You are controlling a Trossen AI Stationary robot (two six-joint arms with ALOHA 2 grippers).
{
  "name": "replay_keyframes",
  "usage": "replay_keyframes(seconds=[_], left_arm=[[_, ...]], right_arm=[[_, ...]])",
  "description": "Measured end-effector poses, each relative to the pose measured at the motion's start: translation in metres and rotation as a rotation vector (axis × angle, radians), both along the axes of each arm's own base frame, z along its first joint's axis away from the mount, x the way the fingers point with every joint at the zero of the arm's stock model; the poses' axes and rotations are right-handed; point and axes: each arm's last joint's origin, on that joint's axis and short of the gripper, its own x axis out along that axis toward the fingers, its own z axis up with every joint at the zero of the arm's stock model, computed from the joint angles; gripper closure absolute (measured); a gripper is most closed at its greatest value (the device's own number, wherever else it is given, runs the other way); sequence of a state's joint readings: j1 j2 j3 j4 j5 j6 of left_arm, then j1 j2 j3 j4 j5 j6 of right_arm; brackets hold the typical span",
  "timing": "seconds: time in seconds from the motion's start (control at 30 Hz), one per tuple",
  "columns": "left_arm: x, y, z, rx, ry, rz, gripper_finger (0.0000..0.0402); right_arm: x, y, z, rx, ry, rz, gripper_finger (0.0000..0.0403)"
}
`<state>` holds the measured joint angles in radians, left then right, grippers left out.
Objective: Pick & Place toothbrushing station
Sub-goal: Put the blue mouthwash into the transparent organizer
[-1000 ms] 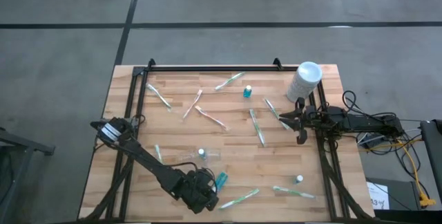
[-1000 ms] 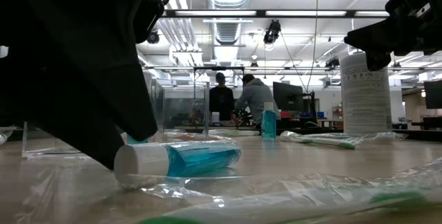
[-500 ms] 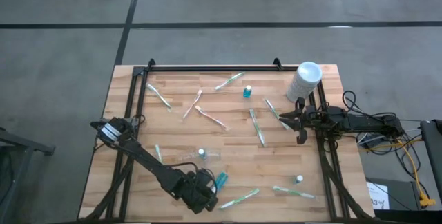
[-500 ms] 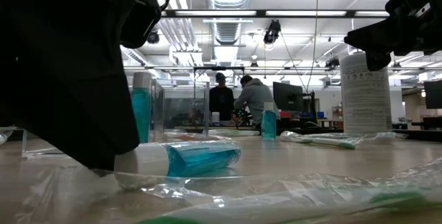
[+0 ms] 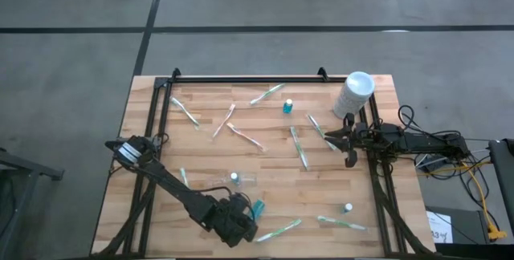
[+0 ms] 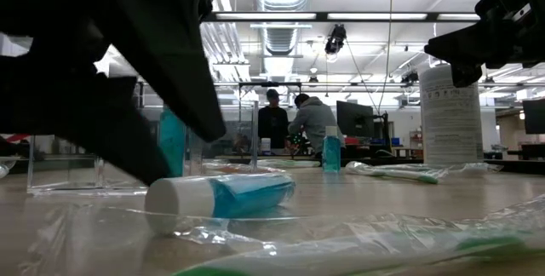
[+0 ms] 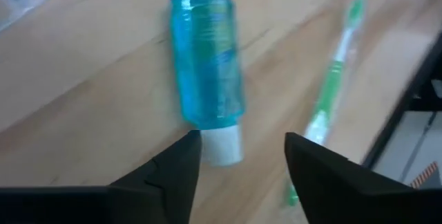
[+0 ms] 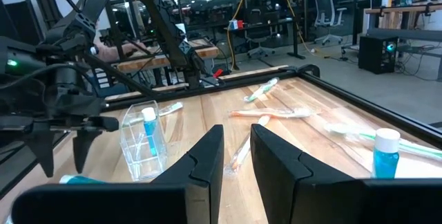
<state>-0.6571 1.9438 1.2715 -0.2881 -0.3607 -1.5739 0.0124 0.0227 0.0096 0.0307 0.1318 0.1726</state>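
A small bottle of blue liquid (image 7: pixel 206 58) lies on its side on the wooden table near the front edge, also seen as the bottle (image 5: pixel 258 209) from above and the bottle (image 6: pixel 223 199) in the low view. Its white cap (image 7: pixel 224 146) points at my left gripper (image 7: pixel 242 148). That gripper is open and slants down, one finger on each side of the cap end. My right gripper (image 5: pixel 345 141) waits at the table's right edge, held level, its fingers (image 8: pixel 207 155) a narrow gap apart with nothing between them. My left gripper has one fingertip (image 7: pixel 188 148) right beside the bottle's white cap (image 7: pixel 214 151), while the other finger stands clear of it. Whether that fingertip touches the cap I cannot tell. The bottle lies flat on the table.
A wrapped green toothbrush (image 7: pixel 333 92) lies close beside the bottle. More wrapped toothbrushes are scattered over the table. A clear holder (image 5: pixel 234 181) with a small bottle stands behind, another blue bottle (image 5: pixel 287 106) stands farther back, and a white canister (image 5: pixel 355 93) is at the far right corner.
My left gripper has stayed by the lying bottle's cap end, rolled a little about its own axis, and opened: in the low view its two fingers now stand apart. The bottle has shifted slightly on the table.
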Motion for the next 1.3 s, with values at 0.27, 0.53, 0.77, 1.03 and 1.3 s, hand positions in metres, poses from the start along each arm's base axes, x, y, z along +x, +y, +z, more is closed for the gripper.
replay_keyframes(seconds=[0.27, 0.53, 0.77, 1.03, 1.3], left_arm=[[-0.002, 0.002, -0.002, 0.001, 0.03, 0.017, 0.015], [-0.004, 0.008, -0.008, -0.003, 0.076, 0.024, 0.0152], [-0.002, 0.007, -0.006, 0.025, 0.064, -0.024, 0.0151], [0.001, 0.005, -0.004, 0.055, 0.019, -0.088, 0.0152], [-0.003, 0.002, 0.026, 0.077, -0.072, -0.139, 0.0152]], right_arm=[[0.0, 0.0, 0.0, 0.0, 0.0, 0.0, 0.0335], [0.0, 0.0, 0.0, 0.0, 0.0, 0.0, 0.0335], [0.0, 0.0, 0.0, 0.0, 0.0, 0.0, 0.0335], [0.0, 0.0, 0.0, 0.0, 0.001, 0.001, 0.0335], [0.0, 0.0, 0.0, 0.0, 0.001, 0.0, 0.0335]])
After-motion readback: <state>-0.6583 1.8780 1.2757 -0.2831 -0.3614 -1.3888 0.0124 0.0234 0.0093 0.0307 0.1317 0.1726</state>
